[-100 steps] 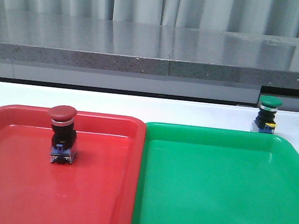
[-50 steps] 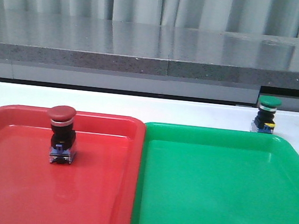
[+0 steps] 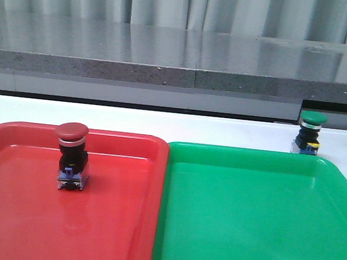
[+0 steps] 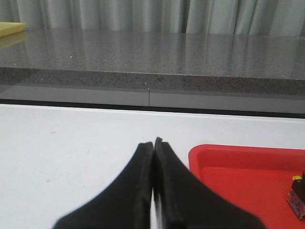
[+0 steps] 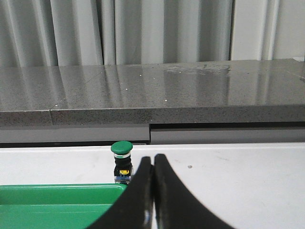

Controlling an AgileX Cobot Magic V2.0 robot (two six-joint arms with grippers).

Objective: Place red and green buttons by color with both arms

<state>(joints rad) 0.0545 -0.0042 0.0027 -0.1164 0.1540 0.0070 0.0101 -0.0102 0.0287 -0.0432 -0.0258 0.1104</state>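
1. On my front feed I see the red button (image 3: 71, 156) standing upright inside the red tray (image 3: 3, 211), toward its far half, cap up and blue-and-clear base down on the tray floor
2. The green button (image 3: 310, 132) stands upright on the white tabletop (image 3: 223, 132), just beyond the far right corner of the green tray (image 3: 256, 232); from this view I cannot tell whether its base touches the rim, but it is outside the tray
3. The two trays sit side by side with their inner rims touching or very nearly so, red on the left, green on the right
4. Neither arm shows on the front feed
5. My left wrist feed shows the left pincer (image 4: 153, 143) with its two black fingers pressed together, nothing between them; it sits over bare tabletop (image 4: 71, 143) just beside the red tray (image 4: 248, 167), and only a sliver of the red button's base (image 4: 298, 200) shows at the frame edge
6. My right wrist feed shows the right pincer (image 5: 152, 160) likewise closed tight on nothing, fingers meeting along a thin seam
7. In that feed the green button (image 5: 121, 162) stands on the tabletop (image 5: 238, 176) beyond the green tray (image 5: 57, 200), near the fingertips and apart from them
8. A grey stone ledge (image 3: 181, 59) and pale curtains (image 3: 174, 3) run across the back
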